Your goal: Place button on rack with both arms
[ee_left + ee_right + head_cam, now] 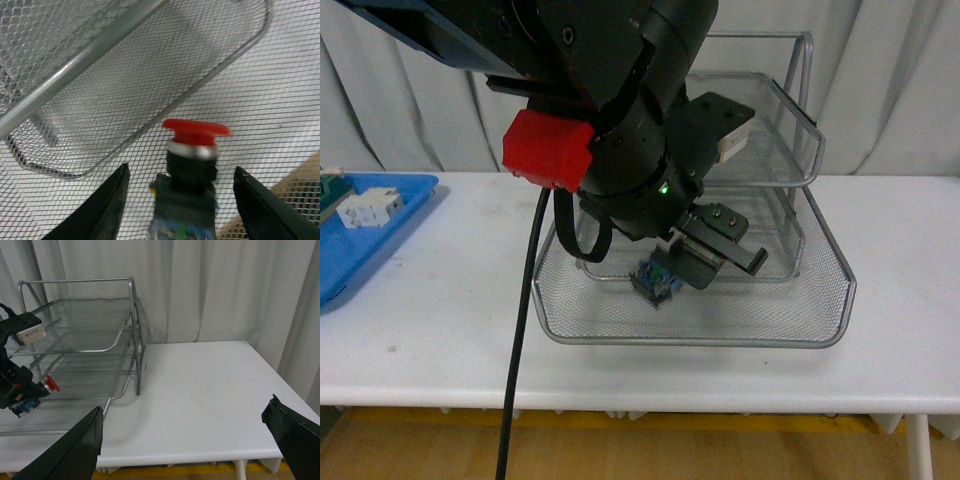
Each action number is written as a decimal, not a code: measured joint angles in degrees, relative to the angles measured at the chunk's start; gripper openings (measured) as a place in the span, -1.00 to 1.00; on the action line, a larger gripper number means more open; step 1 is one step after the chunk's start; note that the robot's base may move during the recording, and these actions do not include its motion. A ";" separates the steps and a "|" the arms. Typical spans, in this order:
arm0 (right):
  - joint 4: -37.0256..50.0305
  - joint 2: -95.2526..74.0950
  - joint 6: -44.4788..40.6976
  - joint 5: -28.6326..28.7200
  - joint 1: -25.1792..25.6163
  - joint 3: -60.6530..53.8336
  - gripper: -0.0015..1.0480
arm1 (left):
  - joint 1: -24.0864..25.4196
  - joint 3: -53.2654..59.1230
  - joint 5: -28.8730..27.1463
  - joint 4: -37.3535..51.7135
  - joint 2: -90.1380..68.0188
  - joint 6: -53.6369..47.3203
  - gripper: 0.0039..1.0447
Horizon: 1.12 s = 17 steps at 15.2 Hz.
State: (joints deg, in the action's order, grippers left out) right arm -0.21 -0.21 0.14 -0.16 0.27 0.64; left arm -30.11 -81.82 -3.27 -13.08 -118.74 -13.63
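Note:
The button [191, 165], with a red mushroom cap on a black body with blue-green parts, is dropping onto the mesh floor of the rack's bottom tier [280, 100]. My left gripper [180, 171] is open, its two dark fingers either side of the button and apart from it. In the front view the button [657, 283] shows just below the left gripper [698, 266], inside the silver three-tier rack [825, 335]. My right gripper [184, 410] is open and holds nothing, above the white table, well off to the side of the rack [133, 315]. In that view too the button [49, 384] is seen.
A blue tray [365, 245] at the table's far left holds a white terminal block [370, 208] and a green-topped block [330, 184]. A black cable [520, 350] hangs down in front of the table. A white curtain [215, 290] closes the back.

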 joint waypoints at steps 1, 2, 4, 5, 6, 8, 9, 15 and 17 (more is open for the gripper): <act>0.00 0.00 0.00 0.00 0.00 0.00 0.87 | 0.42 0.09 -0.48 1.05 -0.22 0.07 0.43; 0.00 0.00 0.00 0.00 0.00 0.00 0.87 | 0.76 0.83 0.11 2.78 0.61 0.22 0.64; -0.02 0.00 0.00 0.00 0.00 0.00 0.87 | 1.66 6.73 3.28 7.82 7.56 1.84 0.88; -0.02 0.00 0.00 0.00 0.00 0.00 0.87 | 2.49 10.45 4.68 10.08 12.68 3.52 0.87; 0.00 0.00 0.00 0.00 0.00 0.00 0.87 | 3.28 15.23 2.34 15.58 18.29 6.38 0.85; 0.04 0.02 0.00 0.13 0.00 0.00 0.87 | 5.79 32.13 -16.26 48.70 24.61 10.97 0.41; -0.09 0.00 0.00 0.13 0.00 0.00 0.87 | 8.09 40.13 -17.88 57.40 26.71 12.00 0.20; -0.04 0.00 0.00 0.13 0.00 0.00 0.87 | 18.29 65.81 -8.74 68.32 45.75 13.42 -0.97; -0.04 0.00 -0.02 0.13 0.00 0.00 0.87 | 20.70 69.75 -6.49 67.34 52.22 13.44 -0.97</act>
State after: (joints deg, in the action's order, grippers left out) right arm -0.25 -0.21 0.12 -0.03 0.27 0.64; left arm -9.41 -12.08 -9.76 54.26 -66.52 -0.19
